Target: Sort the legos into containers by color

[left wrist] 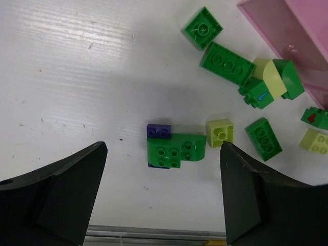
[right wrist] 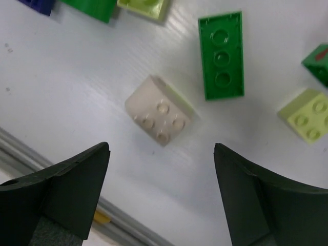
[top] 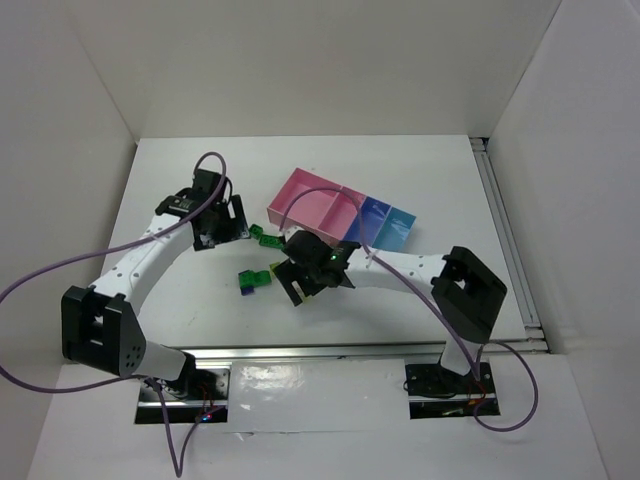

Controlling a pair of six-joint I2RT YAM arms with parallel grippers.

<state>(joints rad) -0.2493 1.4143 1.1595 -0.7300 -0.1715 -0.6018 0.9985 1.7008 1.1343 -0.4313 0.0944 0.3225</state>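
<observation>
The legos lie loose on the white table. In the left wrist view, a green brick [left wrist: 177,151] sits on a blue brick [left wrist: 159,131], beside a lime brick [left wrist: 220,132] and more green bricks [left wrist: 227,63]. My left gripper [left wrist: 163,154] hangs open above the green-on-blue pair, gripping nothing. In the right wrist view, a cream brick [right wrist: 161,117] lies just ahead of my open, empty right gripper [right wrist: 161,148], with a green three-stud brick [right wrist: 221,55] and a lime brick [right wrist: 307,115] beyond. The containers [top: 310,205] stand in a row from pink through blue [top: 375,220] to light blue [top: 401,228].
The pink bin's wall [left wrist: 266,23] rises close to the brick cluster [left wrist: 269,82]. A metal rail [top: 340,350] runs along the table's near edge, and another [top: 505,230] along the right side. White walls enclose the table. Purple cables trail from both arms.
</observation>
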